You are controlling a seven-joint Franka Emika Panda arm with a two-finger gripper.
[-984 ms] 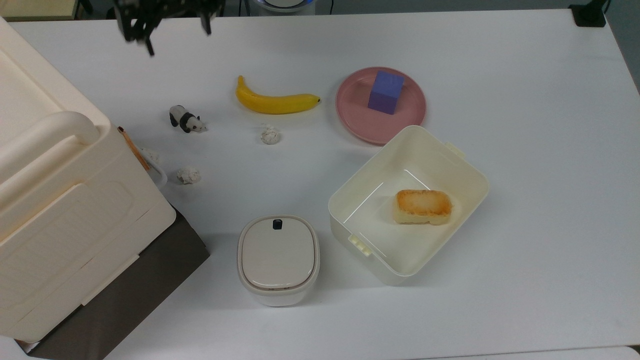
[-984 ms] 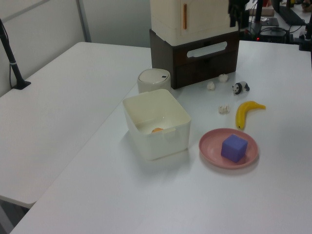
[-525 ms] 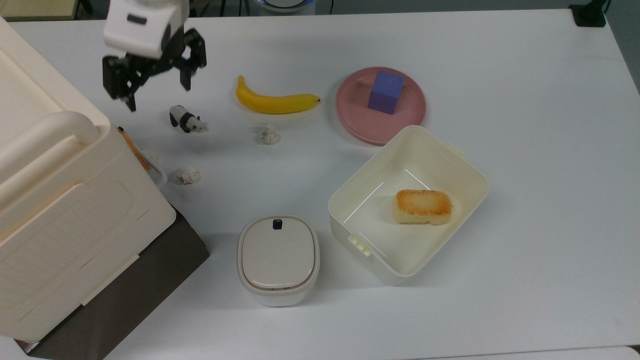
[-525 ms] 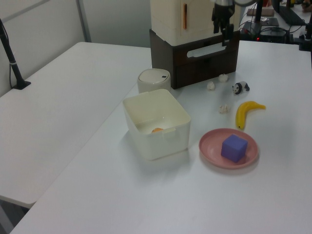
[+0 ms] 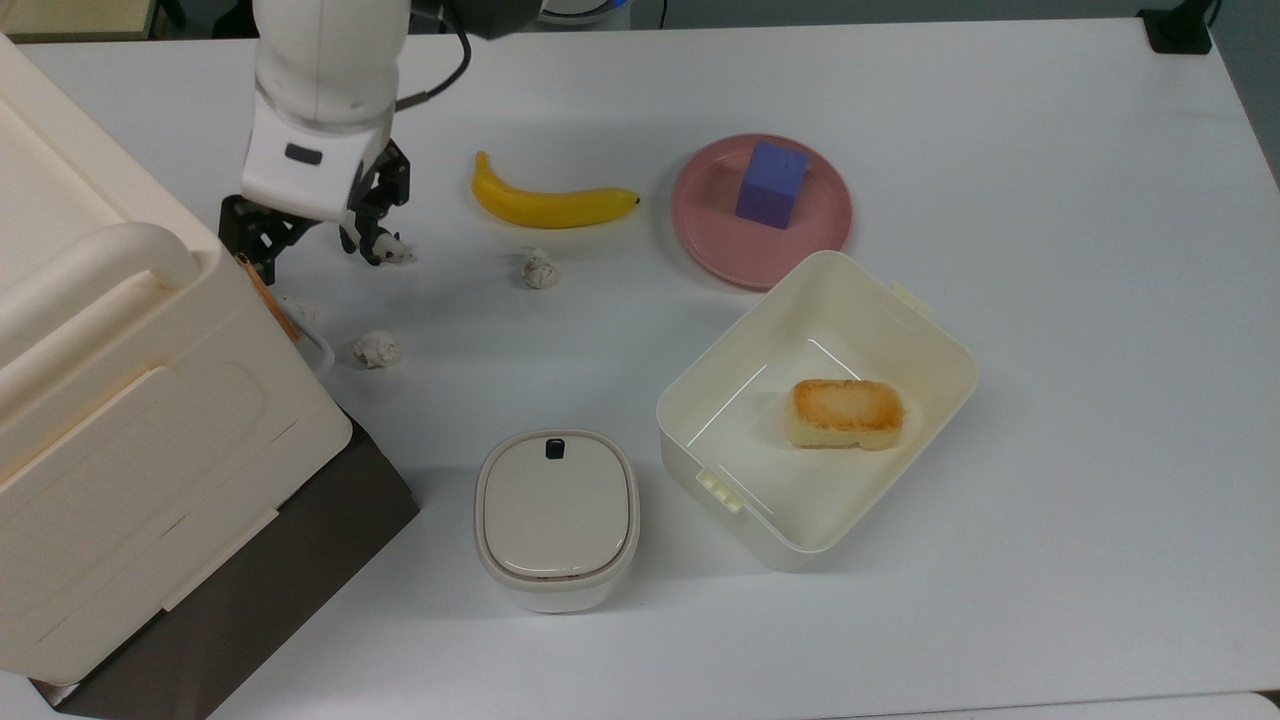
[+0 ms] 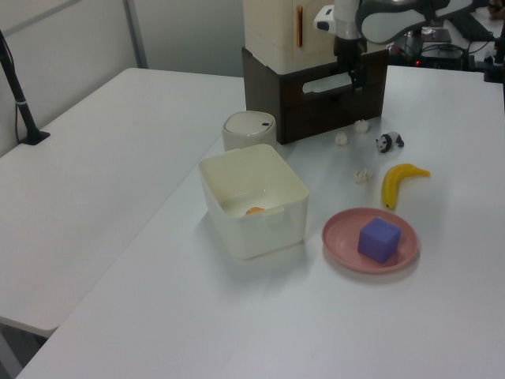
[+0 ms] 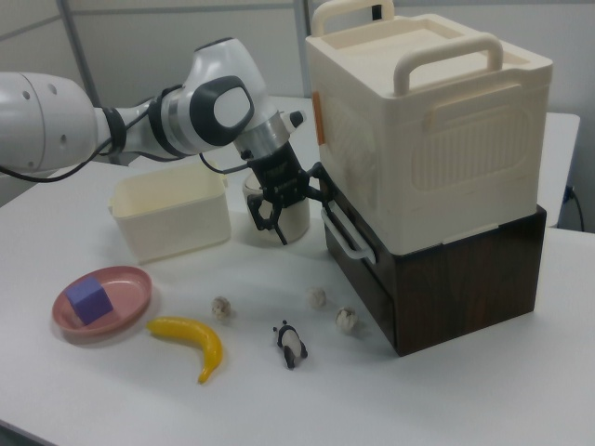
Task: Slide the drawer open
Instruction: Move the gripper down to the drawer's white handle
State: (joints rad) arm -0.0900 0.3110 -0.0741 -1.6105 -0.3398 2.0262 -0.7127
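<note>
The arm has descended to the drawer; jaws spread wide; panda beside it.

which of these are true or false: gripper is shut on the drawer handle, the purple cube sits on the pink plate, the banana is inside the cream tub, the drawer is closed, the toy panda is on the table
1. The gripper is shut on the drawer handle. False: its fingers are spread, near the handle.
2. The purple cube sits on the pink plate. True.
3. The banana is inside the cream tub. False: it lies on the table; a piece of bread is in the tub.
4. The drawer is closed. True.
5. The toy panda is on the table. True.
</note>
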